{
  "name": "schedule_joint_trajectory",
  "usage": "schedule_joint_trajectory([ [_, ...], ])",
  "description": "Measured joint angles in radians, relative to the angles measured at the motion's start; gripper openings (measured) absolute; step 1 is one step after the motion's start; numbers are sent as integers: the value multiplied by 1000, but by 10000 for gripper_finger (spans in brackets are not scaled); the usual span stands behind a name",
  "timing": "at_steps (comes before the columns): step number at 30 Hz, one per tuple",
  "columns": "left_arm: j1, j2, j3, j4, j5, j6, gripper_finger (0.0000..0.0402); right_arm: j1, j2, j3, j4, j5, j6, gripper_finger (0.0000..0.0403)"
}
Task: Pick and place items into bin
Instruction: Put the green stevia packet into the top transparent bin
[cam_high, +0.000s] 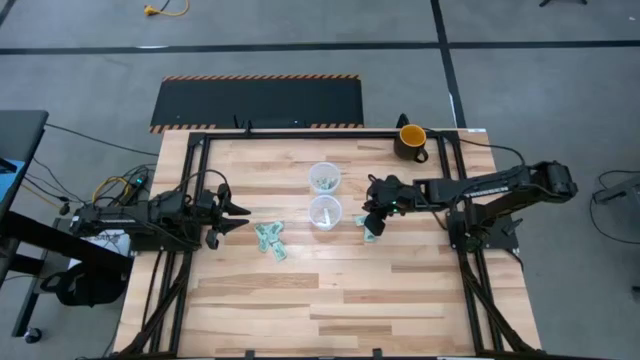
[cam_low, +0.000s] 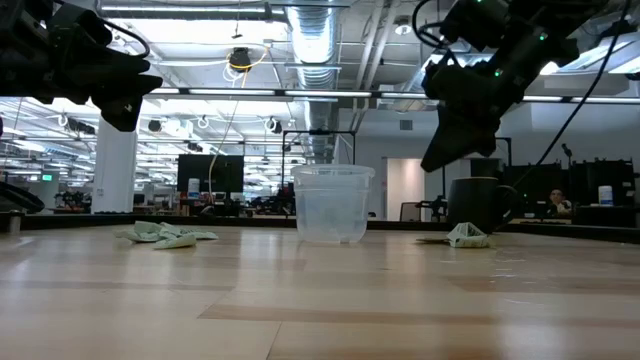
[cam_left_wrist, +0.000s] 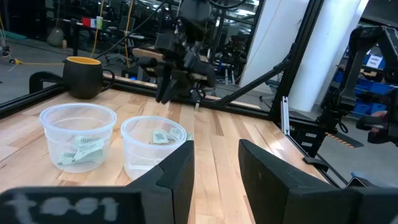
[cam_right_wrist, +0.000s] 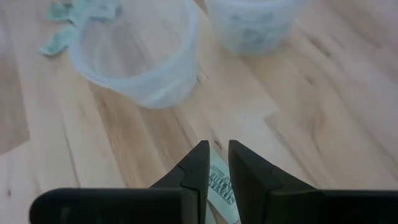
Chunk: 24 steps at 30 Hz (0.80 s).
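Right pincer (cam_right_wrist: 213, 163) hangs directly over the green-and-white packet (cam_right_wrist: 219, 186) on the table (cam_high: 300, 300) — fingers slightly apart, empty — nearer clear cup (cam_high: 325, 212) just beside.

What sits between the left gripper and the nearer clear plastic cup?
In the high view, crumpled green-and-white packets lie on the wood between the left gripper and the nearer clear plastic cup.

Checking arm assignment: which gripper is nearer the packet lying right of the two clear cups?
Right. The right gripper hangs just over that packet; the left gripper waits across the table, beyond both cups.
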Motion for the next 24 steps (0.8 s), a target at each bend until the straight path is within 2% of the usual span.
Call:
schedule_joint_trajectory([
  [4,0,0,0,0,0,0,114,0,47,0,-2,-34,53,54],
  [12,0,0,0,0,0,0,114,18,49,54,-104,-56,100,54],
  [17,0,0,0,0,0,0,114,42,49,68,-140,-130,106,54],
  [24,0,0,0,0,0,0,114,65,49,68,-220,-133,136,54],
])
